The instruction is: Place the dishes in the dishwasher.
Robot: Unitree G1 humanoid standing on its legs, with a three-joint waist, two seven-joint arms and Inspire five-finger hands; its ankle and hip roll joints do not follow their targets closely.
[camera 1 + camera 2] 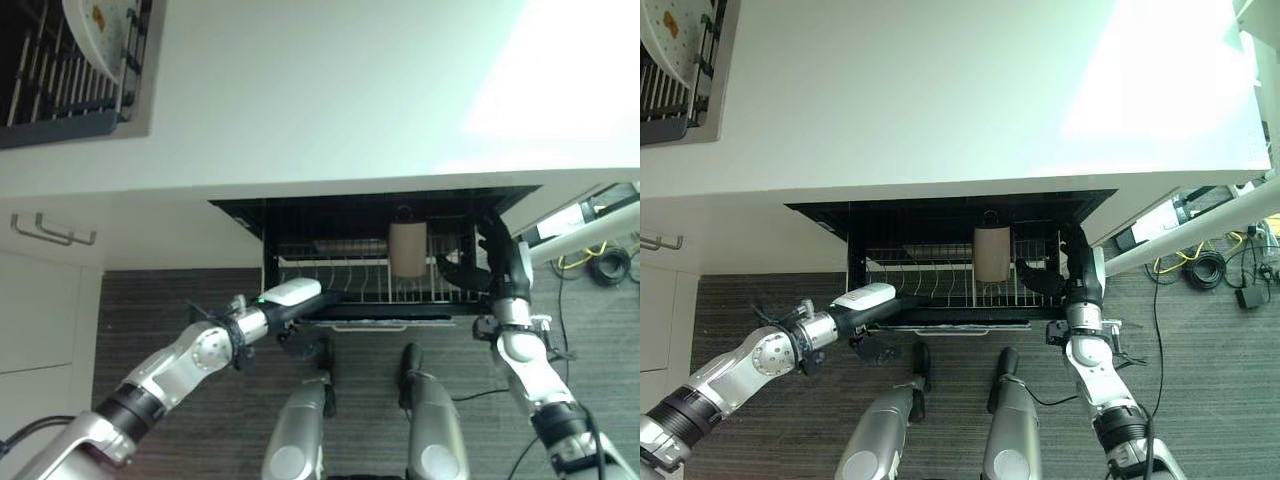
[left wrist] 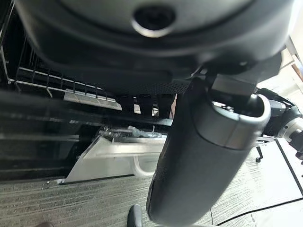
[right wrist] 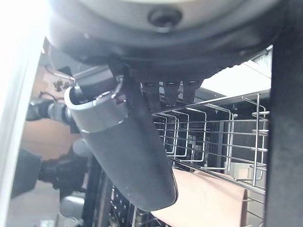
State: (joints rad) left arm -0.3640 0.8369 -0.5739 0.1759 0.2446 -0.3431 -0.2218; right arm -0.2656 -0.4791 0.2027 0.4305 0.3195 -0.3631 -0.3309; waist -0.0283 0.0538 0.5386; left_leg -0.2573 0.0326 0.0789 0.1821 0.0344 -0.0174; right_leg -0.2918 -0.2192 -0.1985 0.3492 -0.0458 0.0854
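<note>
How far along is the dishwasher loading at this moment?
Partly done. A tan cup already stands in the pulled-out dishwasher rack. The right hand is at the rack beside that cup; it grips nothing. The left hand is at the rack's front edge, its fingers hidden. Left to do: a white plate sits in the drying rack in the sink.
</note>
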